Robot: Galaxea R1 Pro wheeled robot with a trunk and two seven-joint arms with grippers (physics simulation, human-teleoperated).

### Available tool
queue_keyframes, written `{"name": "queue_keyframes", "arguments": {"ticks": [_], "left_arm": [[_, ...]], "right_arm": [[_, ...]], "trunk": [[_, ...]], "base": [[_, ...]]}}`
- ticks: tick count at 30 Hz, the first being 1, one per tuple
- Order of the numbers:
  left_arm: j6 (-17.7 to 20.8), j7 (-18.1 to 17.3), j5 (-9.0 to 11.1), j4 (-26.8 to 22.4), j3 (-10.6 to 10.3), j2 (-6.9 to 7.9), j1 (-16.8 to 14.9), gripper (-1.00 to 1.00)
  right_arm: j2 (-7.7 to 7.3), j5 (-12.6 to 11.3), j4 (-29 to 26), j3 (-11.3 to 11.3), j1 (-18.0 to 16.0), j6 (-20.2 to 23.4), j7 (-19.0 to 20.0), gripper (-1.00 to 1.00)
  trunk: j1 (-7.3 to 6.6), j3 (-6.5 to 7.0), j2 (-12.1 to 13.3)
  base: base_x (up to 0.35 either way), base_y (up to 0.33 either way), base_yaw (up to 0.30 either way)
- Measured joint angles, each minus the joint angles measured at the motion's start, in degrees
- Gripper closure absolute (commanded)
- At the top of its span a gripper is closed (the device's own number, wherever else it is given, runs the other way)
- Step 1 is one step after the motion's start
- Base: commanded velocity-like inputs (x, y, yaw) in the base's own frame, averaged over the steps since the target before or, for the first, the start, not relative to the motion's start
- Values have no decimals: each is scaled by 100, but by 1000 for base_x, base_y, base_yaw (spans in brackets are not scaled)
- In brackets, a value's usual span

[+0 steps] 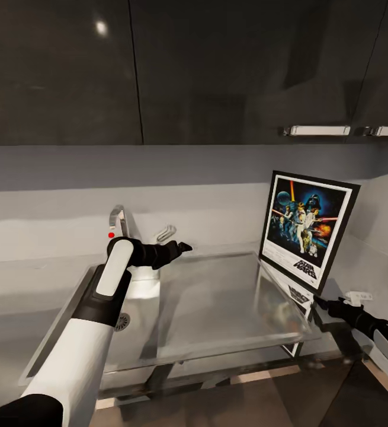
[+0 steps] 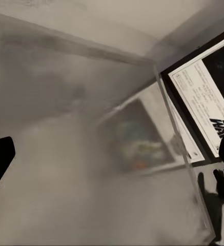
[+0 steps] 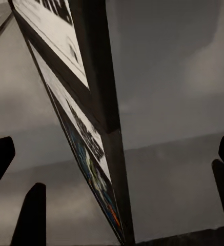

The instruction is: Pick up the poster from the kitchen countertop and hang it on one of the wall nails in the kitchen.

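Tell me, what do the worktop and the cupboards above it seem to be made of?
The kitchen countertop looks like polished grey steel: it mirrors the poster standing on it, as the left wrist view also shows. The upper cupboards look like dark glossy lacquer or laminate, since a lamp's glint shows on one door; which exactly, I can't tell. Their handles look like brushed metal.

We see dark glossy wall cupboards [image 1: 57, 71] overhead, two pale bar handles [image 1: 317, 130] at their right end. A plain grey wall [image 1: 51, 196] runs below them. A strip of tan floor [image 1: 265, 375] shows beneath the worktop's front edge.
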Motion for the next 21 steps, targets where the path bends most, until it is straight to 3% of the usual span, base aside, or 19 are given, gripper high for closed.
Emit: {"name": "queue_keyframes", "arguments": {"ticks": [7, 21], "left_arm": [[1, 8, -8, 1, 0, 0, 3, -100], [0, 9, -13, 11, -9, -2, 1, -100]], "right_arm": [[-1, -2, 0, 0, -1, 14, 4, -100], [-1, -6, 0, -1, 2, 15, 13, -100]], "trunk": [[2, 0, 0], [3, 0, 0]], "base": [[241, 0, 0], [20, 0, 0]]}}
